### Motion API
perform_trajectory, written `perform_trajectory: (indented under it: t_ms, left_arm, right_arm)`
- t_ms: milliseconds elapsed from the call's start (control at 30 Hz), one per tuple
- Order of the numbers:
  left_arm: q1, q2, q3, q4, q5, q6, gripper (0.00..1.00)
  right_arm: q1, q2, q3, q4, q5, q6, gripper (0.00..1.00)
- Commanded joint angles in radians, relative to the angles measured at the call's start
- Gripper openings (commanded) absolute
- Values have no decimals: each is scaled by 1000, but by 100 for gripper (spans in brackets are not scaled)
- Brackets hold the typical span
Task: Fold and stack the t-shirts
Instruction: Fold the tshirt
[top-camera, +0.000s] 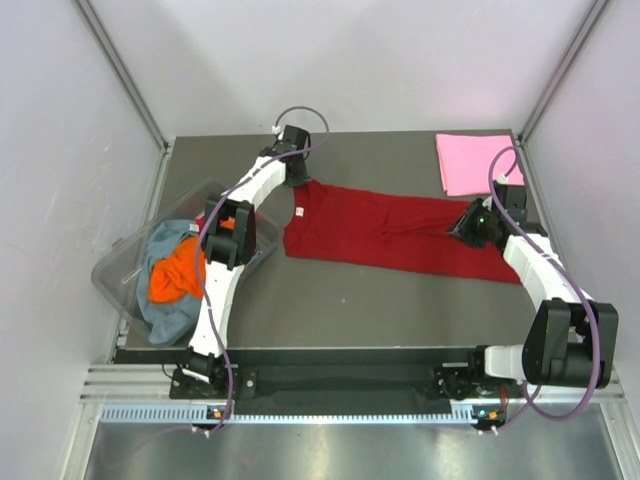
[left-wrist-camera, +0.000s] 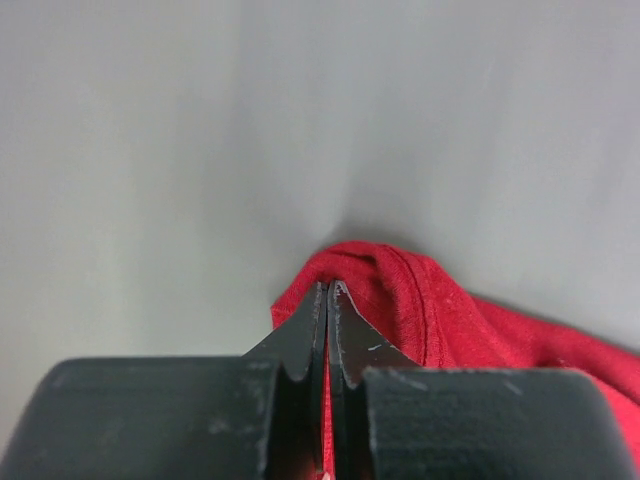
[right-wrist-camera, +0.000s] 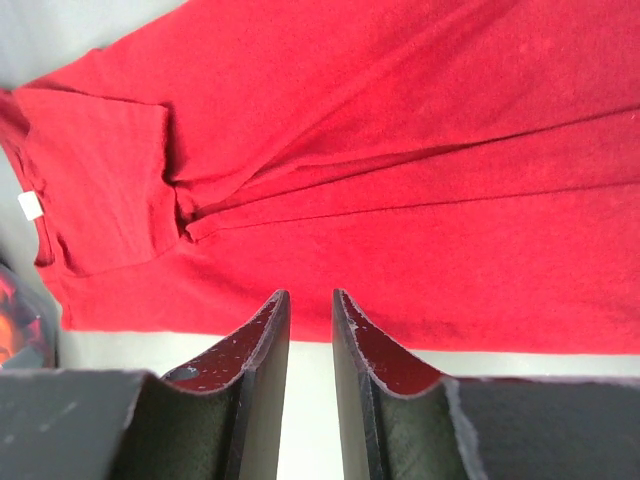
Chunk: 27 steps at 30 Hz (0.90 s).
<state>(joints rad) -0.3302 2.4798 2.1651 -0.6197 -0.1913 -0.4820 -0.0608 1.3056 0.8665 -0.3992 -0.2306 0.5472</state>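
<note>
The dark red t-shirt (top-camera: 390, 232) lies as a long band across the middle of the table, its white neck label (top-camera: 298, 211) at the left end. My left gripper (top-camera: 299, 178) is at the shirt's far left corner. In the left wrist view it (left-wrist-camera: 328, 288) is shut on a bunched edge of the red cloth (left-wrist-camera: 420, 310). My right gripper (top-camera: 466, 226) hovers over the shirt's right part. In the right wrist view it (right-wrist-camera: 310, 295) is open by a narrow gap and empty, above the red cloth (right-wrist-camera: 400, 200) near its edge. The label (right-wrist-camera: 30, 205) shows there too.
A light pink t-shirt (top-camera: 475, 162) lies folded flat at the back right corner. A clear plastic tub (top-camera: 125, 262) at the left edge holds an orange shirt (top-camera: 175, 275) and a grey-blue shirt (top-camera: 165, 315). Grey walls close in the sides and back.
</note>
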Motion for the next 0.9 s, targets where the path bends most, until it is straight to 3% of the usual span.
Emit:
perform_trajectory:
  t_ms: [0,300,467,600,767,867]
  left_arm:
    - [39,97,24,115,59,-26,0]
    - [52,165,73,294,108,-82,0]
    - [75,205,133,399,223,-124,0]
    - [77,145,128,400,246,-118,0]
    - [77,-36,38,379,273,-89,21]
    - [77,-137,-34,336,286,-70,27]
  right_arm:
    - [9,3,48,54,-7,19,25]
    - [10,44,68,105,-24,22,25]
    - [10,76,95,96,-24,10,25]
    - [15,80,105,69,-27,-1,25]
    - [26,24,88,33,-24,-6,25]
    - [26,-15,75,8,-29,-10,25]
